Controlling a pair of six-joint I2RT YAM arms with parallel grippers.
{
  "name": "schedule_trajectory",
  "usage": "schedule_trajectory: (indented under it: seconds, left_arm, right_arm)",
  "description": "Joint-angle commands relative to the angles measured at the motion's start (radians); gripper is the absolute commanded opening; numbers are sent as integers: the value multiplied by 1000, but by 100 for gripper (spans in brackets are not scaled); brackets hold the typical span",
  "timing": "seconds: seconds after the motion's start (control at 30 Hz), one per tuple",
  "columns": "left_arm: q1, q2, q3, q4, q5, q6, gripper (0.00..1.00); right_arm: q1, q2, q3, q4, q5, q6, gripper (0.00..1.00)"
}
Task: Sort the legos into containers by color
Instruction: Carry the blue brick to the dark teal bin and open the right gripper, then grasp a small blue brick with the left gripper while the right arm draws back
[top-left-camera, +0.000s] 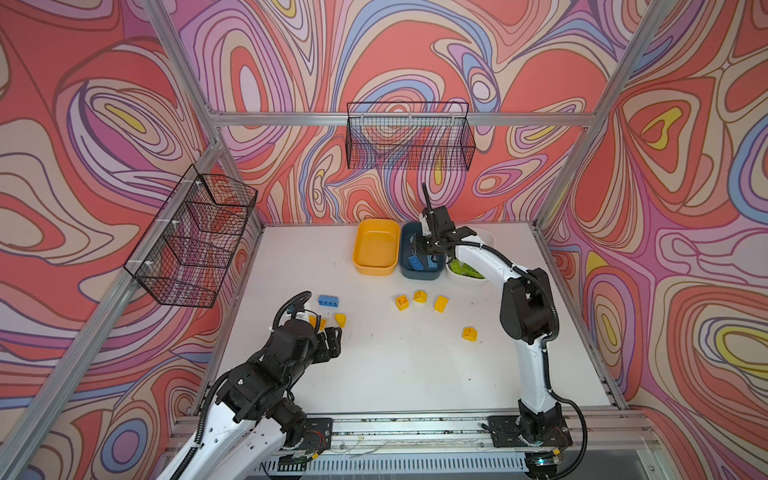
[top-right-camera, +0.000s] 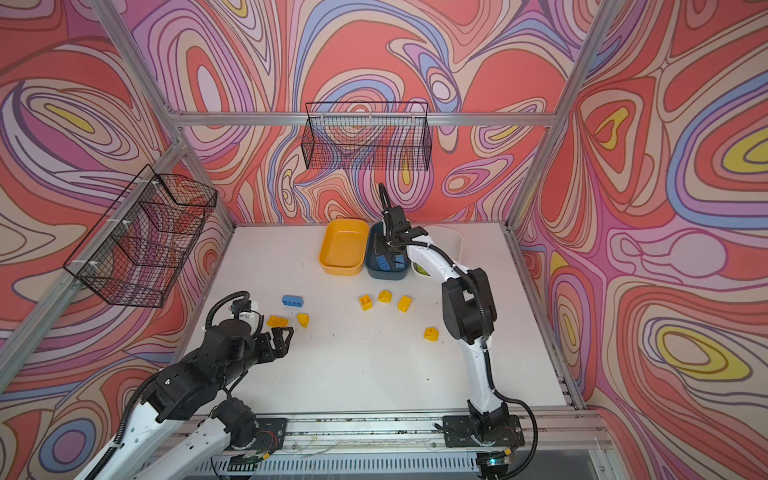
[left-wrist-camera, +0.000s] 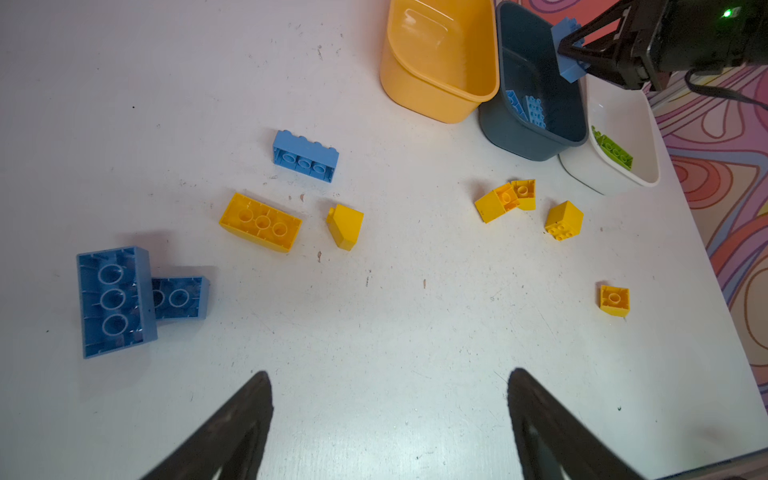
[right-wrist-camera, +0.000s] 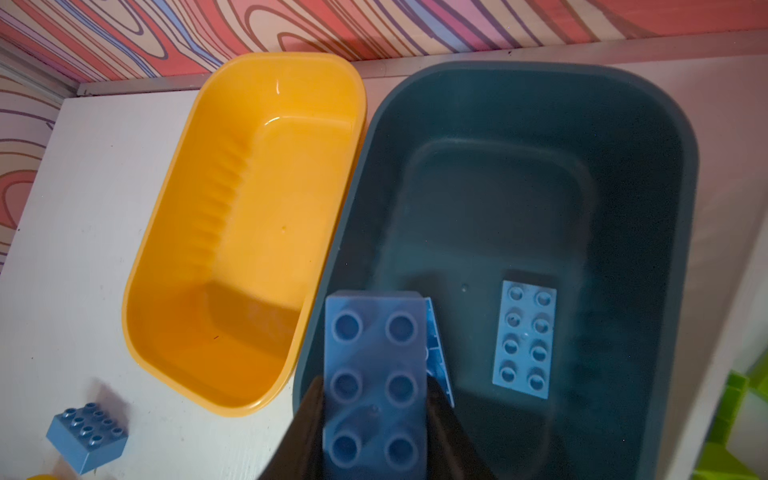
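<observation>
Top view: right end effector (top-left-camera: 419, 250) over dark teal tub (top-left-camera: 420, 276) at worktop (top-left-camera: 374, 374) far edge; yellow bricks (top-left-camera: 419, 296) loose mid-worktop.
Left wrist: left end effector (left-wrist-camera: 390, 399) jaws apart, empty; loose blue bricks (left-wrist-camera: 114, 301) close by.
Right wrist: right end effector clamped on blue brick (right-wrist-camera: 374, 374), near rim beside empty yellow tub (right-wrist-camera: 166, 270). Risk: release here, brick clips rim, bounces into yellow tub.

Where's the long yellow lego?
In a top view the long yellow lego lies on the left, between the left gripper and a blue lego, beside a small yellow lego.
</observation>
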Motion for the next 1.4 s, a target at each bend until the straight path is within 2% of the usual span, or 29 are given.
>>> schedule_trajectory:
  seconds: [0.0,0.07,0.2,0.3,0.4,0.53,0.87,0.97,1.17,1.37]
  left_arm:
    - [2,-3,5,-33,-51,-39,95]
    - [2,7,13,-37,-64,-37,97]
    - [2,79,40,-64,-121,-51,97]
    - [2,162,76,-77,-140,-55,97]
    - [3,227,98,-53,-156,-59,97]
    - [22,331,129,-4,-178,-70,97]
    - [152,635,198,187,-100,-117,96]
    - [183,721,225,235,-86,-130,95]
    - [253,886,274,304,-40,-172,92]
    - [283,1041,321,344,-7,-213,87]
  right_arm:
    - [-11,32,57,-32,-14,7,31]
    - [-20,43,69,-34,-14,11,37]
    - [-31,32,62,-24,-18,11,62]
    - [-31,-7,19,3,-14,2,70]
    - [-31,-90,-62,50,-13,-5,71]
    - [-31,-277,-281,192,-40,11,71]
    - [-6,-811,-888,501,-102,89,71]
    - [11,-935,-1025,531,-113,108,71]
    - [20,-1089,-1193,524,-112,115,71]
    - [20,-1137,-1252,495,-100,92,71]
